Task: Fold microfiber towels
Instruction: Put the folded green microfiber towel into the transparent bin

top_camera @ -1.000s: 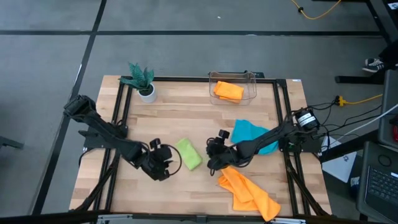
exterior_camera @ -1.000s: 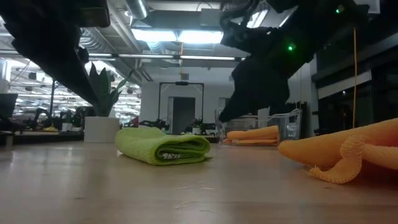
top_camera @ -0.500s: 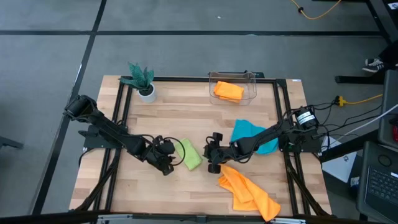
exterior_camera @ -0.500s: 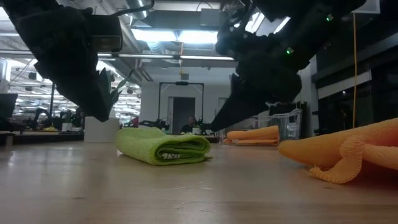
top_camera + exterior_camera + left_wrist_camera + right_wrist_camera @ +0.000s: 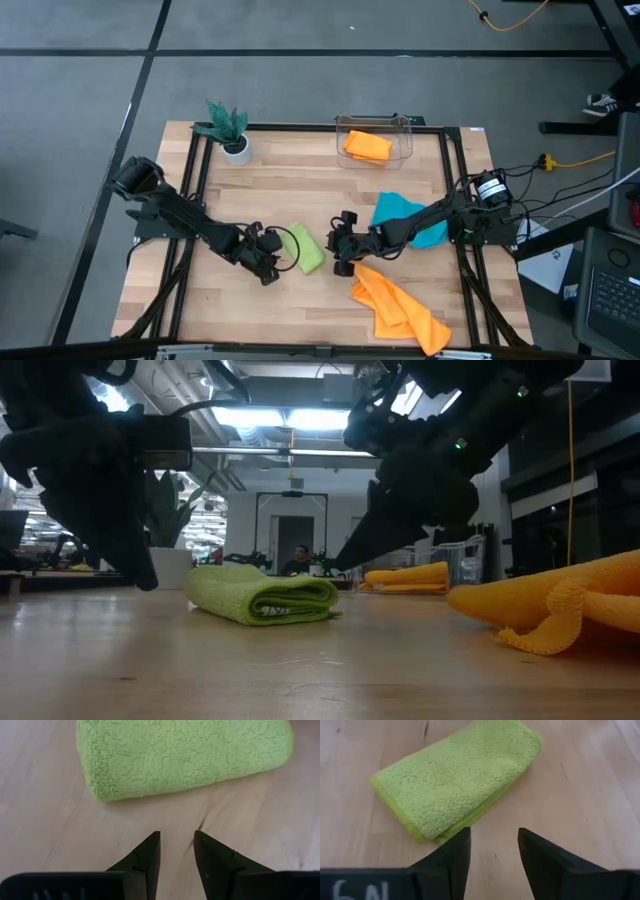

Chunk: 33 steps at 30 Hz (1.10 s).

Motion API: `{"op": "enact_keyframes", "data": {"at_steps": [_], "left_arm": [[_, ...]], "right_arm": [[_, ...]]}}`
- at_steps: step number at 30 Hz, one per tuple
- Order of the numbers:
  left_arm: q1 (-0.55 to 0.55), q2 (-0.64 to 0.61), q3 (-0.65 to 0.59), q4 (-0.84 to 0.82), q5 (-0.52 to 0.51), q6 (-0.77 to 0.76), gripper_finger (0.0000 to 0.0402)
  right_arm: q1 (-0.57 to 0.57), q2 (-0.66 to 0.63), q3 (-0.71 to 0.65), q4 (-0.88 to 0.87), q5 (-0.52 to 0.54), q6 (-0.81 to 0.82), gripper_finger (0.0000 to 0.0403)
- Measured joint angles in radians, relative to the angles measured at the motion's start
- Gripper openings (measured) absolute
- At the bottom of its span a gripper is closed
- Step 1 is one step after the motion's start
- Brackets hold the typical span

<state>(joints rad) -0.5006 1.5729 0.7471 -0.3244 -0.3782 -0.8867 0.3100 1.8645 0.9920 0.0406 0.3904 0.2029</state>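
Left pincer [image 5: 272,252] and right pincer [image 5: 337,243] flank folded lime green towel [image 5: 303,247].

The left arm [image 5: 90,470] hides most of the plant [image 5: 165,510]; the orange towel [image 5: 560,605] runs off-frame.

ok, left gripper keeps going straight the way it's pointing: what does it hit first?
Most likely the folded lime green towel. The left gripper is open and empty, low over bare wood, with the towel directly ahead and nothing between; depth is unclear.
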Motion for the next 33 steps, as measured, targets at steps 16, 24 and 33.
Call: {"op": "enact_keyframes", "data": {"at_steps": [16,24,33], "left_arm": [[0.018,0.005,0.0,0.005,-0.034,0.006,0.011],[0.05,0.027,0.0,-0.002,-0.003,-0.047,0.011],[0.037,0.071,0.003,0.012,-0.003,-0.044,0.011]], "right_arm": [[-0.001,0.0,0.0,0.0,-0.002,-0.217,0.0167],[-0.003,0.05,0.002,0.039,-0.046,-0.225,0.0167],[-0.018,0.093,0.001,0.06,-0.018,-0.146,0.0167]]}}
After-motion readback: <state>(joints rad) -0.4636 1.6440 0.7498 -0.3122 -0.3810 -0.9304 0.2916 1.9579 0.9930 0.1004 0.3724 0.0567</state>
